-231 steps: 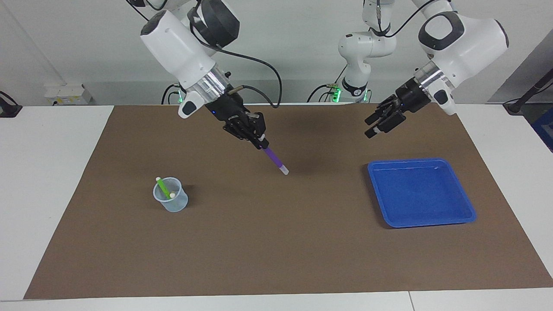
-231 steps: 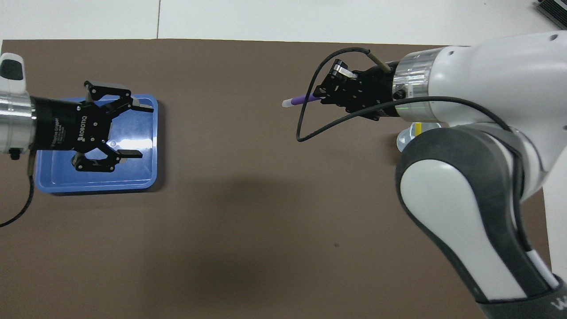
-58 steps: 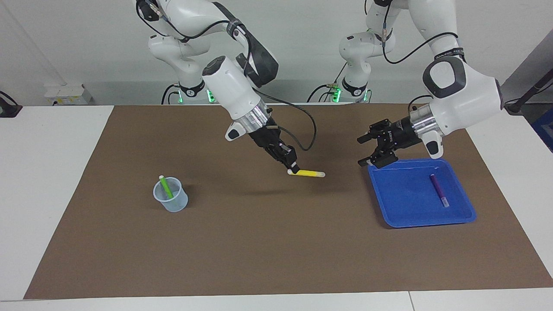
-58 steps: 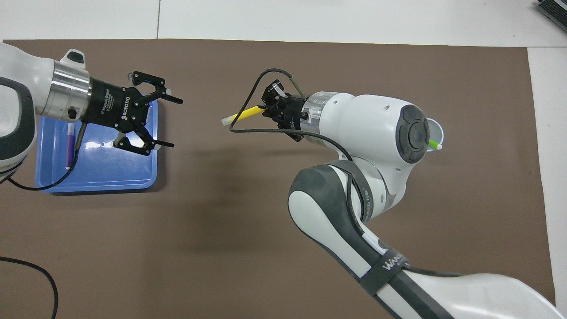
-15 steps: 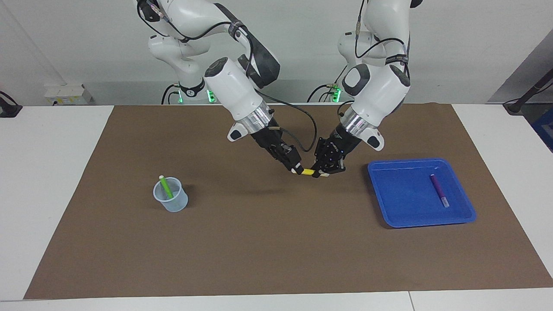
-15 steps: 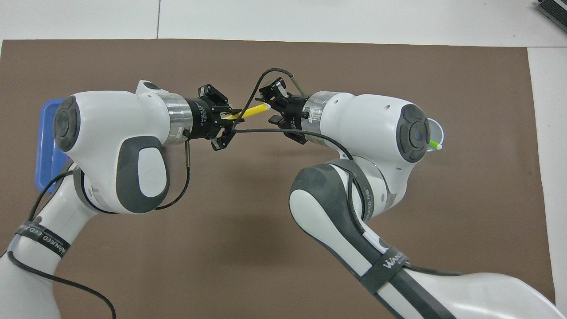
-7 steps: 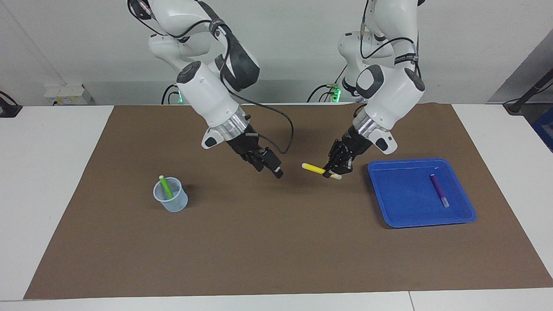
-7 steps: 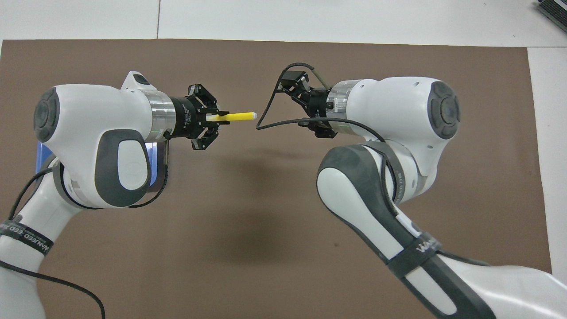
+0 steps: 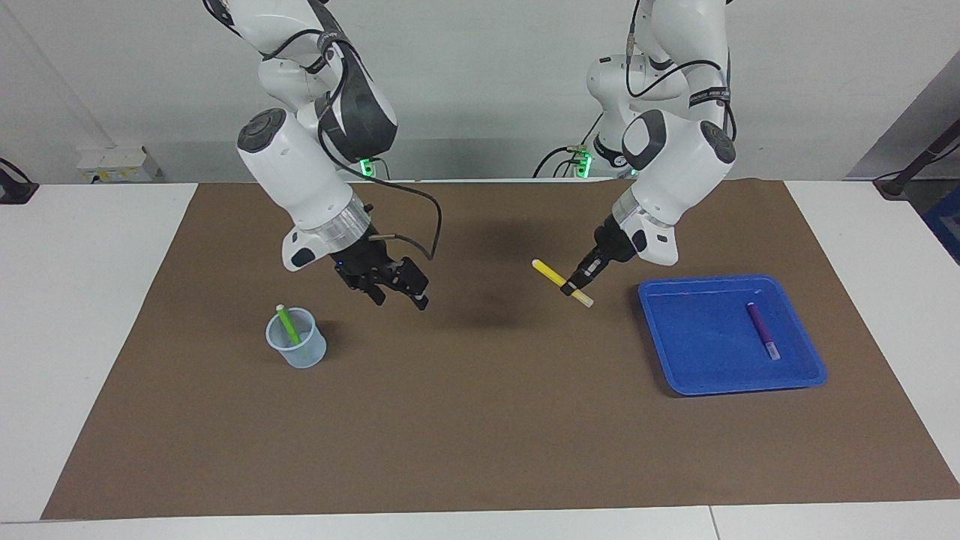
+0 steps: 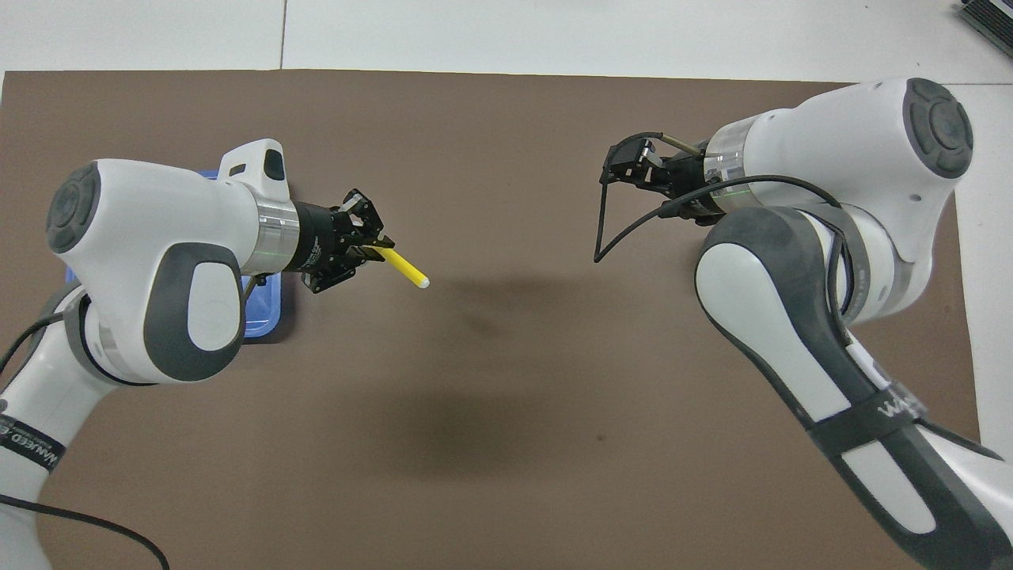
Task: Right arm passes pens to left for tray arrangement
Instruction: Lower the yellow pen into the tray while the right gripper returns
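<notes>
You have one pen done: the purple pen [image 9: 763,331] lies in the tray [image 9: 679,373], while the left gripper [image 9: 578,288], over the mat just beside the tray, is closed on the yellow pen [image 9: 561,282], not yet laid down. The green pen [image 9: 286,324] stands in the cup [image 9: 299,352], and the right gripper [image 9: 399,295] hangs near it with fingers apart and empty. From overhead the left arm hides most of the tray and the purple pen, and the right arm covers the cup.
</notes>
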`<action>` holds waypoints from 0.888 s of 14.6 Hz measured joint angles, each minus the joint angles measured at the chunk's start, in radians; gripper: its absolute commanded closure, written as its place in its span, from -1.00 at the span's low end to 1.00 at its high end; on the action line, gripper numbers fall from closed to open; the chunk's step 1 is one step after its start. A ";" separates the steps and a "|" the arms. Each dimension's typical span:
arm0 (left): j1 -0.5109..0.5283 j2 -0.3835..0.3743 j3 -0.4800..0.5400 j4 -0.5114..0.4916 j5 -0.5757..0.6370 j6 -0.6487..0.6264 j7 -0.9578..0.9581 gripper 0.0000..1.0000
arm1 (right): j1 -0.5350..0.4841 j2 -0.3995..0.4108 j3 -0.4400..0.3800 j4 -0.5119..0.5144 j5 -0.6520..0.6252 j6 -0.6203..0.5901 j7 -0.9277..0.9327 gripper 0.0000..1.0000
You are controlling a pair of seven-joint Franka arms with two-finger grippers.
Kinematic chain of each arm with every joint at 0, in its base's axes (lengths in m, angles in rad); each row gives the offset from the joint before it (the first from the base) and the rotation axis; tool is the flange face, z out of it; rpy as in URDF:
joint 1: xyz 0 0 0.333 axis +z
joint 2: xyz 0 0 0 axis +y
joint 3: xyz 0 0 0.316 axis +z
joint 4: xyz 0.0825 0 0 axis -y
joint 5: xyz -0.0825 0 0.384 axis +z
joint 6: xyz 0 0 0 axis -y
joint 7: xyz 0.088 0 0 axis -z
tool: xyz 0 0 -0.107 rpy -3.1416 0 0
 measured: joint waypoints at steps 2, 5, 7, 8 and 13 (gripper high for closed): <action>0.053 -0.004 0.003 0.000 0.033 -0.037 0.095 1.00 | -0.028 -0.001 -0.001 0.000 -0.043 -0.036 -0.082 -1.00; 0.114 -0.006 0.006 0.000 0.150 -0.081 0.173 1.00 | -0.074 -0.002 -0.001 -0.001 -0.114 -0.071 -0.206 -1.00; 0.129 -0.006 0.007 0.000 0.216 -0.086 0.199 1.00 | -0.105 -0.002 -0.002 -0.004 -0.148 -0.079 -0.298 -1.00; 0.140 -0.006 0.006 0.002 0.236 -0.094 0.226 1.00 | -0.120 -0.002 -0.003 -0.010 -0.165 -0.079 -0.341 -1.00; 0.260 0.006 0.010 0.037 0.299 -0.171 0.448 1.00 | -0.205 -0.001 -0.004 -0.113 -0.230 -0.024 -0.595 -0.97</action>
